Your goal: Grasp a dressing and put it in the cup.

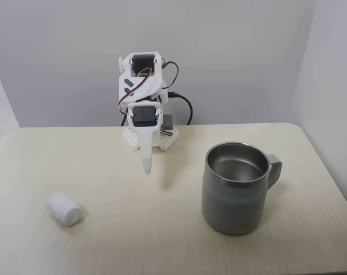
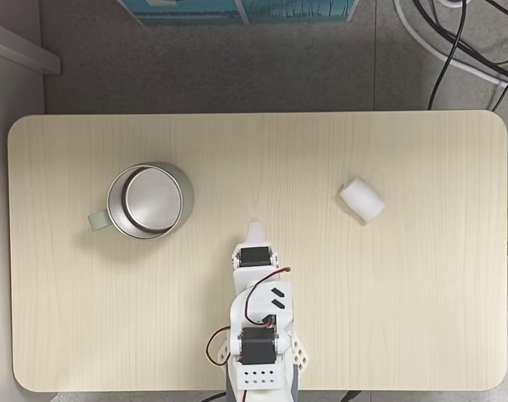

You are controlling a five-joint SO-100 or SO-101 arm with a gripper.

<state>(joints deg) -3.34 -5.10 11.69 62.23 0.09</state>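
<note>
The dressing (image 1: 64,209) is a small white fuzzy roll lying on its side on the wooden table, at the front left in a fixed view and at the right (image 2: 361,199) in the fixed view from above. The cup (image 1: 233,206), a grey-green metal mug with a shiny steel inside, stands upright at the right, and at the left (image 2: 185,186) from above, with nothing inside it. My gripper (image 1: 146,166) hangs folded near the arm's base, pointing down, fingers together and holding nothing. It is between the two objects (image 2: 254,226), well apart from both.
The arm's white base (image 2: 262,368) sits at the table's edge with black cables (image 1: 185,106) behind it. Grey walls close in at the back and sides. On the floor beyond the table are a blue box (image 2: 237,10) and more cables (image 2: 455,50).
</note>
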